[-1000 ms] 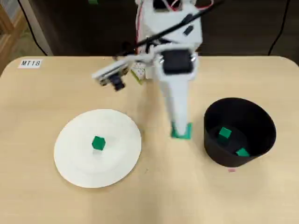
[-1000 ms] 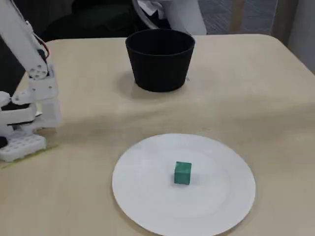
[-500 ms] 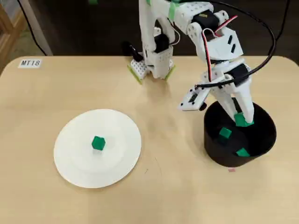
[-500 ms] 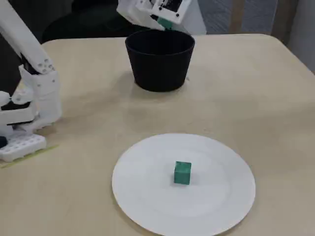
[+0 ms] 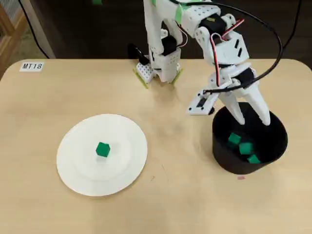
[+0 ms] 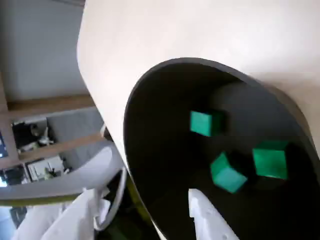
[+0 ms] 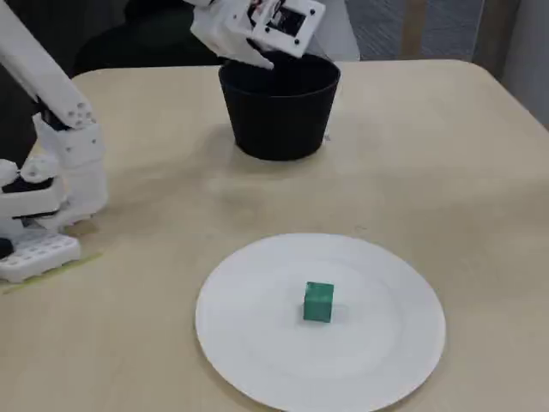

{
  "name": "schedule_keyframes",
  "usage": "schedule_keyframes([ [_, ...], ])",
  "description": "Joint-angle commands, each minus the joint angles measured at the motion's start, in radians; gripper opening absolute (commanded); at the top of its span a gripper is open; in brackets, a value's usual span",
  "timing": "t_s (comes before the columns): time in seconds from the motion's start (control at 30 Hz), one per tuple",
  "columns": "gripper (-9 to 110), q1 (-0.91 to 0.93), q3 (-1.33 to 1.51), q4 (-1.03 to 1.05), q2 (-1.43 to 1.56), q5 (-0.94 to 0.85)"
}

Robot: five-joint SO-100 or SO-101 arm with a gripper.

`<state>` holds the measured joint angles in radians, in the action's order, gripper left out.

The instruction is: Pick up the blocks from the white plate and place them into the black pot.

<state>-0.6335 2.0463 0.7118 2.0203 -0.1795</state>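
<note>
Overhead view, black pot [image 5: 222, 151] holding three blocks [image 5: 245, 147], white plate [image 5: 73, 165] one

A small white label [image 5: 32, 66] lies flat on the tan table [image 5: 161, 204] near its far left corner in the overhead view. It reads "MT18" in dark letters. I can read no other writing.

Matt black pot [image 5: 273, 146], smooth white plate [image 5: 73, 170], pale wood-look table [image 5: 48, 97]
</note>
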Motion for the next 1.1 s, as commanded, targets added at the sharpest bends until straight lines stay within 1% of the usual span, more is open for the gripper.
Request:
schedule_keyframes([
  [0.0, 3, 0.057, -0.015, 0.009, 0.051, 0.017],
  [0.03, -2, 0.089, -0.020, 0.015, 0.060, 0.018],
  [0.1, -2, 0.184, -0.040, 0.041, 0.072, -0.006],
  [0.2, -2, 0.387, -0.115, 0.115, 0.054, -0.041],
  [0.33, -2, 0.678, -0.261, 0.302, -0.054, -0.097],
  [0.4, -2, 0.792, -0.296, 0.365, -0.107, -0.118],
  [0.5, -2, 0.910, -0.270, 0.365, -0.158, -0.137],
  [0.67, -2, 0.994, -0.032, 0.101, -0.069, -0.084],
  [0.8, -2, 1.003, -0.009, 0.086, -0.118, -0.066],
  [0.93, -2, 0.997, -0.044, 0.123, -0.193, -0.018],
  [1.0, 3, 1.011, -0.092, 0.178, -0.229, -0.008],
  [1.07, 16, 1.028, -0.144, 0.244, -0.253, -0.006],
])
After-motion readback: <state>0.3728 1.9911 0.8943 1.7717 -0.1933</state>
